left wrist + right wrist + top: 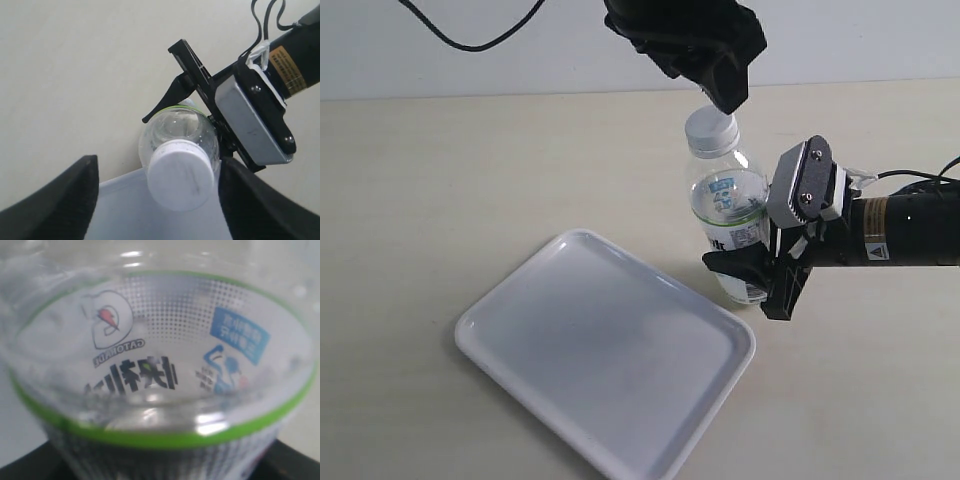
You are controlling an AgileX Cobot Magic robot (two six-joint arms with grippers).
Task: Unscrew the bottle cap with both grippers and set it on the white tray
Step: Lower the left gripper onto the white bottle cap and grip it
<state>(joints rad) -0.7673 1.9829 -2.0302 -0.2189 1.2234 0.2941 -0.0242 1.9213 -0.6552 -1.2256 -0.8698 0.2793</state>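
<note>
White bottle cap (711, 130) sits screwed on; right gripper (750, 265) clamps the Gatorade bottle (725, 195), bracing it against twisting; left gripper (157, 161) hovers just above the cap, open, gripping nothing.

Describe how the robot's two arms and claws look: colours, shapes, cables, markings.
Both are black. The left claw has broad, blunt fingers. The right claw has slim curved fingers, a rounded grey metal plate with screws, a cylindrical arm bearing an orange label, white clips and thin black cables.
</note>
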